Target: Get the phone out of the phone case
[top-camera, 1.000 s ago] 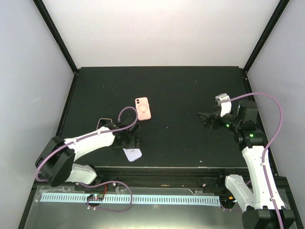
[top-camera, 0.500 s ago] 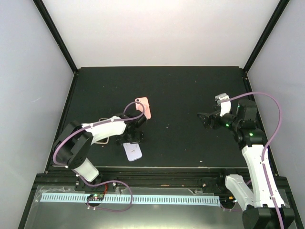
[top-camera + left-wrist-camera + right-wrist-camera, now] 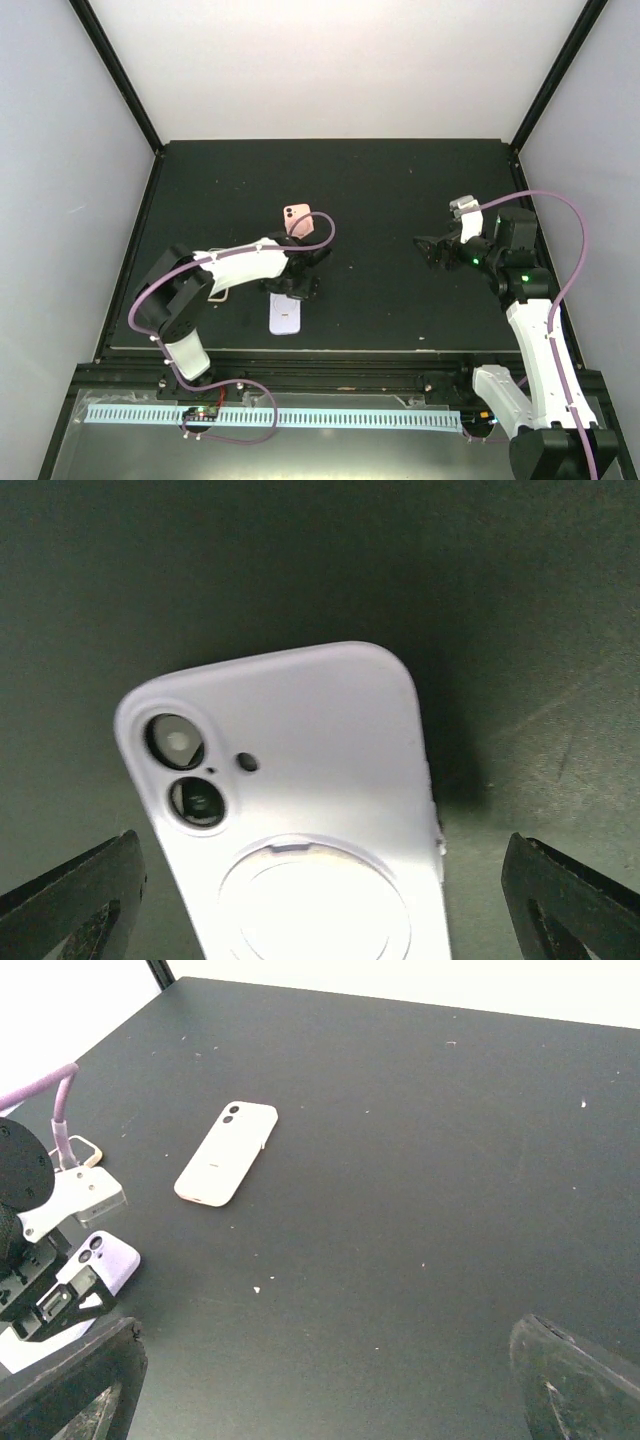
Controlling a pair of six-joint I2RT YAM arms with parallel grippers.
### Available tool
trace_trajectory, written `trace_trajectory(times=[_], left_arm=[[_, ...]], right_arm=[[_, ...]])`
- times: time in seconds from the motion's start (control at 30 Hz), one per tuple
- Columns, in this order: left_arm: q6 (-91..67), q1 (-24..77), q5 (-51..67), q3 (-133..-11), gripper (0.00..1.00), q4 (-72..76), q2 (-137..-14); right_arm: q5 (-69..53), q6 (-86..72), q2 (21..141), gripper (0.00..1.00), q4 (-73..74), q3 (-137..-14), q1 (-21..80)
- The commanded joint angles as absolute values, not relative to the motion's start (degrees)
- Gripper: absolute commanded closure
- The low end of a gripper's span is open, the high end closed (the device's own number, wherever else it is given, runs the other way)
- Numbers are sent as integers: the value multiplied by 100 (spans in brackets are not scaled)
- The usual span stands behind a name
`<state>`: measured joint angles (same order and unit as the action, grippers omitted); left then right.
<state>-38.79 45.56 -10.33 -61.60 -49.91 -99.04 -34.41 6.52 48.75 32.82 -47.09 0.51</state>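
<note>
Left pincer (image 3: 320,905) hovers over the lilac cased phone (image 3: 285,800), jaws spread wide to either side, set, we judge, to straddle it for a grip. The phone lies back-up on the dark tabletop (image 3: 300,550), twin lenses (image 3: 176,742) and a pale ring (image 3: 315,920) showing. Right pincer (image 3: 325,1385), likewise agape, waits well clear, probably to stay out of the way.

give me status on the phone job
Left gripper open over lavender cased phone, not gripping. Right gripper open, empty, off to the side. Pink phone lies apart, nothing blocking.
</note>
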Motion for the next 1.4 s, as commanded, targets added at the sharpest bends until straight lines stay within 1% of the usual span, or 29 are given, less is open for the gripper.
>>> trace_trajectory(times=[0.0, 0.13, 0.3, 0.53, 1.0, 1.27, 1.37], left_arm=[[-3912, 4528, -1360, -6181, 1, -5281, -9465], [-4051, 4477, -1362, -6247, 1, -5339, -9501], [-3961, 4313, -723, -6205, 1, -4977, -9745], [-3987, 4230, -663, -6186, 1, -4914, -9966], [-3784, 4040, -334, -5932, 1, -4819, -9839], [-3644, 3882, -179, -5821, 4, -4734, -9914], [-3639, 3865, -138, -5804, 6, -4676, -9987]], right_arm=[[-3381, 746, 4860, 0, 3282, -4730, 85], [-3411, 753, 4869, 0, 3309, -4745, 85], [-3406, 760, 4811, 0, 3320, -4741, 83], [-3418, 761, 4799, 0, 3320, -4738, 88], [-3384, 779, 4834, 0, 3331, -4739, 87], [-3373, 781, 4838, 0, 3326, -4738, 88], [-3366, 778, 4843, 0, 3331, -4736, 83]])
